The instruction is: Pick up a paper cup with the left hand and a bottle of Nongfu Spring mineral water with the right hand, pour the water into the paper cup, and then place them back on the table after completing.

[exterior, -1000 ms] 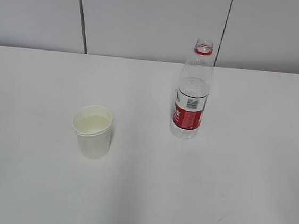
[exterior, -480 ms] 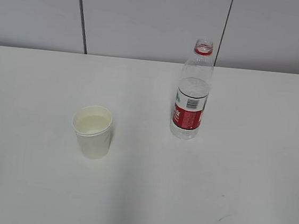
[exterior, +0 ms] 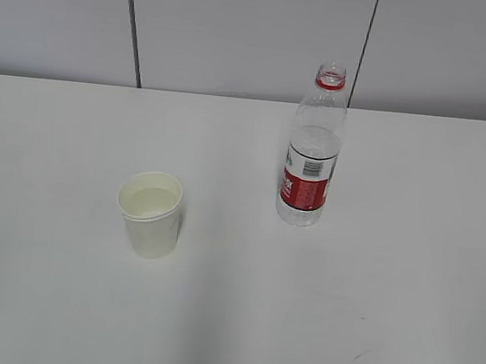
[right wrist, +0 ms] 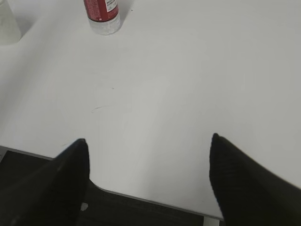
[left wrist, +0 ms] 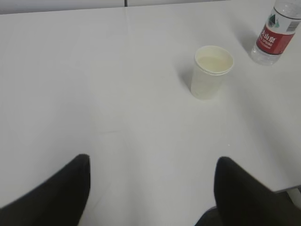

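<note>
The paper cup (exterior: 149, 213) stands upright on the table (exterior: 407, 277), left of the middle and well in from every edge. It seems to hold some pale liquid, though from here I cannot be sure. The bottle (exterior: 312, 150) stands upright nearer the far edge, right of the middle, well apart from the cup. Its cap is off, and the water (exterior: 313, 146) fills roughly its lower half.

Neither arm shows in the exterior view. The left hand (left wrist: 153, 188) hovers low near the table's near edge, its 2 fingers (left wrist: 70, 188) spread wide with nothing between them, and the cup lies ahead and to one side of it, far from its reach. The right hand (right wrist: 148, 181) hangs over the near edge, its fingers (right wrist: 244, 183) also spread wide and empty, with the bottle far ahead and a small dark scuff (right wrist: 96, 108) on the white top in between.

My reading: both things rest on the table and both hands are free. If that is water in the cup, the pour and the setting down look done. If the cup is dry, all is left to do.
</note>
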Motion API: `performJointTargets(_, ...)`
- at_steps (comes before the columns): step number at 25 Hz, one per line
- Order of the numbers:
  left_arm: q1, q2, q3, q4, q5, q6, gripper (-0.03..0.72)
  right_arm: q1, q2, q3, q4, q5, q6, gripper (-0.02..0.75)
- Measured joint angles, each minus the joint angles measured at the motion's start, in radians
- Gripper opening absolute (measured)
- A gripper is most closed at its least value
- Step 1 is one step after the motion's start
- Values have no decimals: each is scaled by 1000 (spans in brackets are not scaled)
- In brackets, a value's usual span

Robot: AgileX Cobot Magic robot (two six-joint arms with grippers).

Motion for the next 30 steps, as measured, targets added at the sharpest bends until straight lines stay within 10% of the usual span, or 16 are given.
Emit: performJointTargets(30,96,0,0,0,-2,-2,498,0,-2,0,2,-1,0,588)
